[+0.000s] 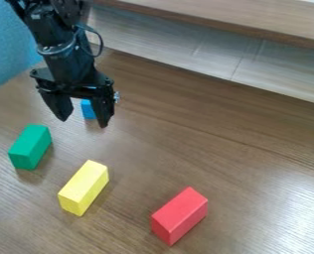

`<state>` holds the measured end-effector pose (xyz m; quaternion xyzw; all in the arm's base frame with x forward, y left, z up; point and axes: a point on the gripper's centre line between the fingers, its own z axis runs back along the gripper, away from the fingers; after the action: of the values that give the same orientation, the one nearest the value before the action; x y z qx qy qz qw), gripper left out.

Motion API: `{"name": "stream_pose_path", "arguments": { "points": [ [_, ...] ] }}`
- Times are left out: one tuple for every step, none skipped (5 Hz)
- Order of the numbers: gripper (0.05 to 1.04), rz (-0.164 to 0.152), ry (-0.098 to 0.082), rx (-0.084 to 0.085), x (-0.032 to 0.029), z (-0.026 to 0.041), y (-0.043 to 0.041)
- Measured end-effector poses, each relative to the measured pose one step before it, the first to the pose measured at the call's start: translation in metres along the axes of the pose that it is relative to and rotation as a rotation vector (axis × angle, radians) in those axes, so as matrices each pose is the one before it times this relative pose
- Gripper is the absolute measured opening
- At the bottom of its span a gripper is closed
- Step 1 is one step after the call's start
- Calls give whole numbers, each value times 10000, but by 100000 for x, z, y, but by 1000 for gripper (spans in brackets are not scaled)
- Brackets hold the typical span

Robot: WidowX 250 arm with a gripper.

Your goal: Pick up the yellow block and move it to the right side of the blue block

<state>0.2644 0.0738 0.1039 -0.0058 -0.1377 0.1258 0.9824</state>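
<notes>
- Black gripper [83, 123], one: at the upper left of the camera view, pointing down over the counter [206, 144], at the end of a black arm [66, 62].
- Jaws: set wide apart, with nothing gripped.
- Blue block [88, 109], one, small in view and partly hidden: seen through the gap of the jaws, nearest thing to them. It sits beyond them, not within their span.
- Stage, by judgement: empty-handed and held above the counter in front of the blue block, no grasp made.
- Requirement of a grasp from here, by judgement: the two sides squared to a block's faces, low enough to straddle it, before any closing; off-centre, they could nudge it.
- Green block [30, 147], one: lying lengthwise, nearer the camera than the jaws and toward the left edge, apart from them.
- Yellow block [84, 187], one: lower in view, between green and red, touching neither.
- Red block [180, 215], one: lowest of the four, well apart from the jaws.
- Backing: pale panel [193, 54] beneath a wooden ledge [219, 17]; blue surface [7, 49] at upper left.
</notes>
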Motion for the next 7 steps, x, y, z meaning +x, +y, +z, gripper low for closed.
{"name": "stream_pose_path", "arguments": {
  "points": [
    [1001,-62,262,19,-1012,-643,79],
    [1001,-412,593,41,-2385,-1519,-640],
    [1001,-319,433,53,-1893,-1186,-537],
    [1001,-227,122,-91,-579,-414,-627],
    [1001,64,-101,-106,169,-3,-292],
    [1001,210,165,-39,-135,-397,-39],
    [1001,178,296,55,-148,-684,95]
  ]
}}
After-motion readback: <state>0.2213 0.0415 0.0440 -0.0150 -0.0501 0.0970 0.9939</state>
